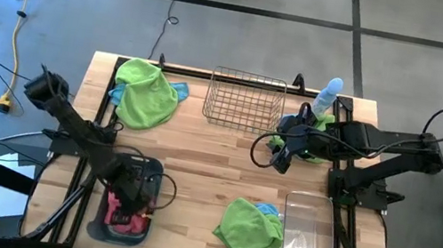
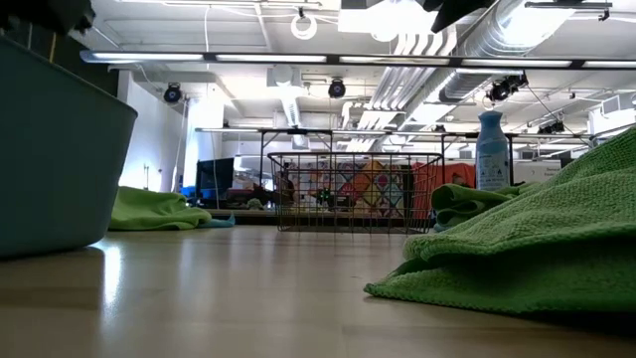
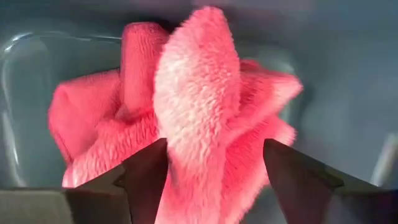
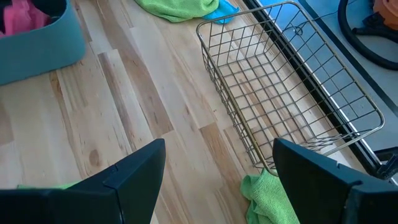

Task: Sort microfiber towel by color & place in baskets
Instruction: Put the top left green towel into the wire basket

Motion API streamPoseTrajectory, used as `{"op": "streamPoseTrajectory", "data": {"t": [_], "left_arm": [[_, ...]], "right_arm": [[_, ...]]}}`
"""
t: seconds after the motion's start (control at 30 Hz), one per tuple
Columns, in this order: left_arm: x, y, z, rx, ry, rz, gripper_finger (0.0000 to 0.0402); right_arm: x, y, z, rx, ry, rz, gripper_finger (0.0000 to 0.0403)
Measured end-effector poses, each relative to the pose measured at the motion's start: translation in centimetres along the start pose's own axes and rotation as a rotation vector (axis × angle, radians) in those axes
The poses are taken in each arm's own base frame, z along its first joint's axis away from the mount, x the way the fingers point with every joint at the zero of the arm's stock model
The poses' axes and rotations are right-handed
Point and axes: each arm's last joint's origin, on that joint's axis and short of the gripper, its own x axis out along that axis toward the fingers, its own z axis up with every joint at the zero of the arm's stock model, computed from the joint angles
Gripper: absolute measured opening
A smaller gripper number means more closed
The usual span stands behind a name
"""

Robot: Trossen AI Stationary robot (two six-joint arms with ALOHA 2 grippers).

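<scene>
The pink towel (image 3: 186, 118) sits in the grey-blue tub (image 1: 96, 227) between the parted left gripper (image 3: 214, 165) fingers, so a straight lift-out is best.

My counter (image 1: 195, 174) is pale wood planks. A pale blue spray bottle (image 1: 328, 95) stands at its two o'clock corner. Beyond it at twelve, grey floor (image 1: 412, 66) carries a black cable (image 1: 171, 8).
</scene>
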Motion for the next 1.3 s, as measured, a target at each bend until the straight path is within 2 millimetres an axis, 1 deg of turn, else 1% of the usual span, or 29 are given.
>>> {"op": "streamPoseTrajectory", "data": {"t": [0.1,0.23,0.37,0.43,0.57,0.7,0.83,1.03,1.17,1.3], "left_arm": [[-1.9,0.5,-0.5,-0.021,-0.029,-0.031,0.0249],[-4.6,1.2,-1.1,-0.052,-0.114,-0.103,0.0249],[-7.3,2.2,-1.7,-0.114,-0.256,-0.126,0.0248],[-8.9,2.5,-1.5,-0.135,-0.371,-0.111,0.0248],[-12.3,3.1,-0.5,-0.144,-0.619,0.005,0.0248],[-15.1,4.2,0.7,-0.172,-0.839,0.208,0.0248],[-16.2,6.1,1.7,-0.246,-0.921,0.344,0.0248],[-16.8,9.5,2.9,-0.428,-0.926,0.437,0.0248],[-17.1,12.2,3.2,-0.535,-0.895,0.522,0.0248],[-18.0,15.5,2.8,-0.624,-0.849,0.586,0.0248]], "right_arm": [[0.0,0.0,0.0,-0.009,0.000,0.000,0.0293],[0.0,0.0,0.0,-0.016,0.000,0.000,0.0293],[0.0,0.0,0.0,-0.016,0.000,0.000,0.0293],[0.0,0.0,0.0,-0.016,0.000,0.000,0.0293],[0.0,0.0,0.0,-0.016,0.000,0.000,0.0293],[0.0,0.0,0.0,-0.014,-0.001,0.000,0.0293],[0.0,0.0,0.0,0.004,-0.002,0.000,0.0293],[0.0,0.0,0.0,0.023,-0.007,-0.011,0.0293],[0.1,-0.2,0.1,0.028,-0.013,-0.024,0.0293],[0.2,-0.3,0.4,0.062,-0.027,-0.026,0.0293]]}}
